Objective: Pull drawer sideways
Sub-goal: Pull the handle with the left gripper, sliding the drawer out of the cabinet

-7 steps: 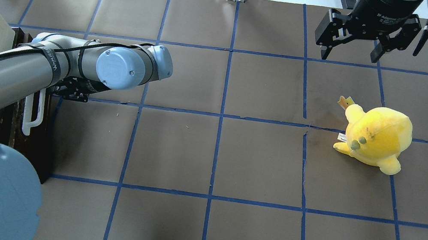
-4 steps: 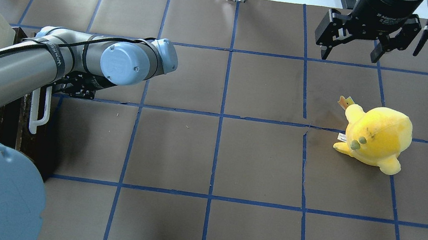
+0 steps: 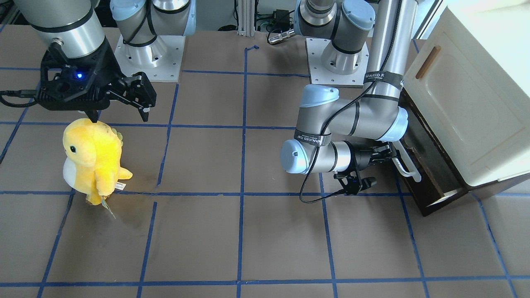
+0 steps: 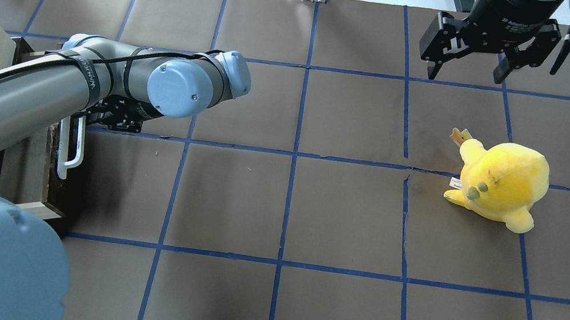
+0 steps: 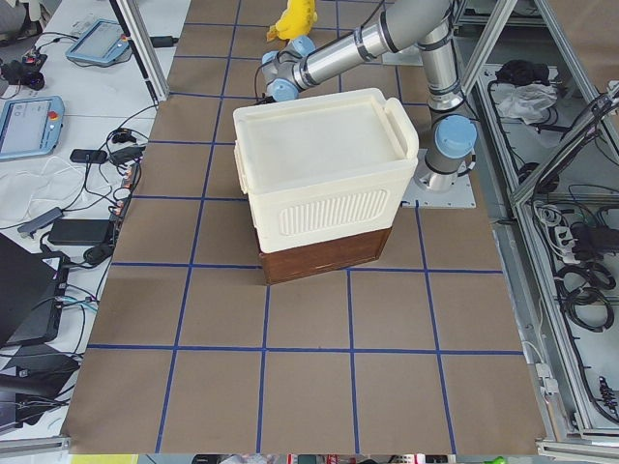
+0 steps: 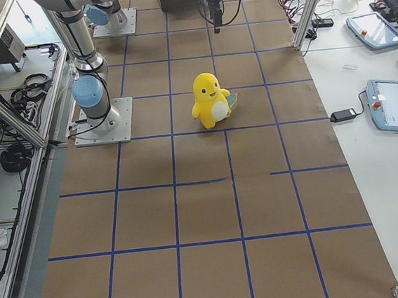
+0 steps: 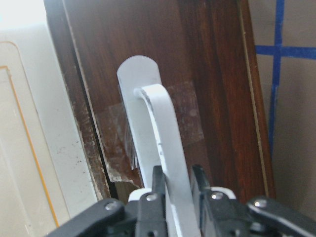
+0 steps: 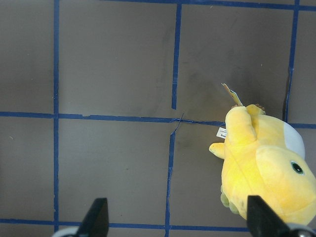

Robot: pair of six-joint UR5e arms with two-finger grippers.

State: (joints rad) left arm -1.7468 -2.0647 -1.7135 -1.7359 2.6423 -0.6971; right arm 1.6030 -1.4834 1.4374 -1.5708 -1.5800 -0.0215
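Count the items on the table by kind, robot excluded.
Cream cabinet: 1
Dark brown drawer: 1
Yellow plush toy: 1
Total: 3

left tool [image 7: 177, 181]: body cut off at bottom
drawer [image 4: 21, 169]: interior mostly under arm
plush [image 8: 264, 173]: cropped at edge

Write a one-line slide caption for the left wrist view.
Left gripper shut on the white bar handle of the dark brown drawer, cream cabinet alongside.
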